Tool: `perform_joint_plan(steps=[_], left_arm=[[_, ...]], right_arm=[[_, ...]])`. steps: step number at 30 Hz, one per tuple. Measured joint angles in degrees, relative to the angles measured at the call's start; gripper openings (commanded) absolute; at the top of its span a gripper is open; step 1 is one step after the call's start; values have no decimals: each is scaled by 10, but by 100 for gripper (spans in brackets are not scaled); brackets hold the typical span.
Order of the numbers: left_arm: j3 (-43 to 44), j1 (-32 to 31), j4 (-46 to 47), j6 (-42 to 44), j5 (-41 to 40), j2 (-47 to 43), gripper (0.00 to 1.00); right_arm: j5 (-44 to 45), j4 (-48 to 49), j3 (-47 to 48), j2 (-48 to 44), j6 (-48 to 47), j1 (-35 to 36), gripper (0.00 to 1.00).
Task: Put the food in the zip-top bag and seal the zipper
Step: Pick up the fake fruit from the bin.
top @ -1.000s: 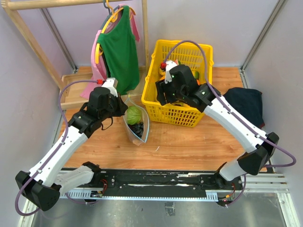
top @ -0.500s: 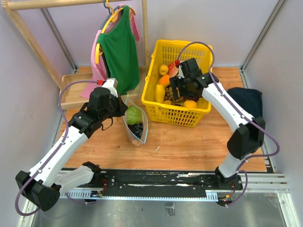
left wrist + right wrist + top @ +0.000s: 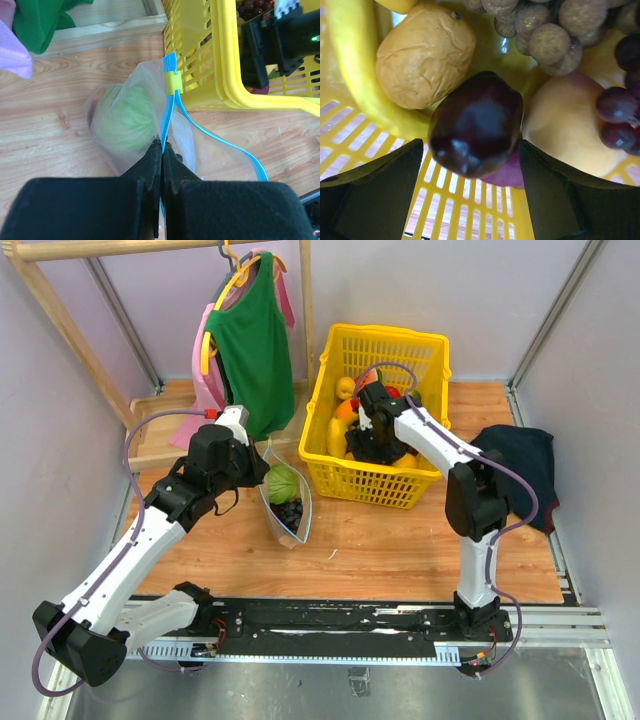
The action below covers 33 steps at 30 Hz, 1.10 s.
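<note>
Jaws of the left gripper (image 3: 162,146) pinch the zipper (image 3: 170,62) of the zip-top bag (image 3: 120,95) standing on the bench (image 3: 400,540) beside the yellow basket (image 3: 375,485), where the right gripper (image 3: 470,155) holds its jaws spread around a dark eggplant (image 3: 475,122).

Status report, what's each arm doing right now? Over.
Left gripper shut on zipper. Right gripper open astride eggplant in yellow basket. Green cabbage, grapes inside zip-top bag. Nothing blocking.
</note>
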Motion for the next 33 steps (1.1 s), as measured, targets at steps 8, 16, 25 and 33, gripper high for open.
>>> perform_joint_plan(steps=[8, 16, 25, 33], left_arm=[[0, 1, 0, 0, -1, 0, 0], [0, 1, 0, 0, -1, 0, 0], [-1, 3, 0, 0, -1, 0, 0], [-1, 3, 0, 0, -1, 0, 0]], right_arm=[[2, -3, 3, 45, -2, 0, 80], [-4, 0, 6, 57, -2, -6, 84], [-5, 4, 6, 65, -2, -7, 72], [-6, 4, 4, 59, -3, -8, 58]])
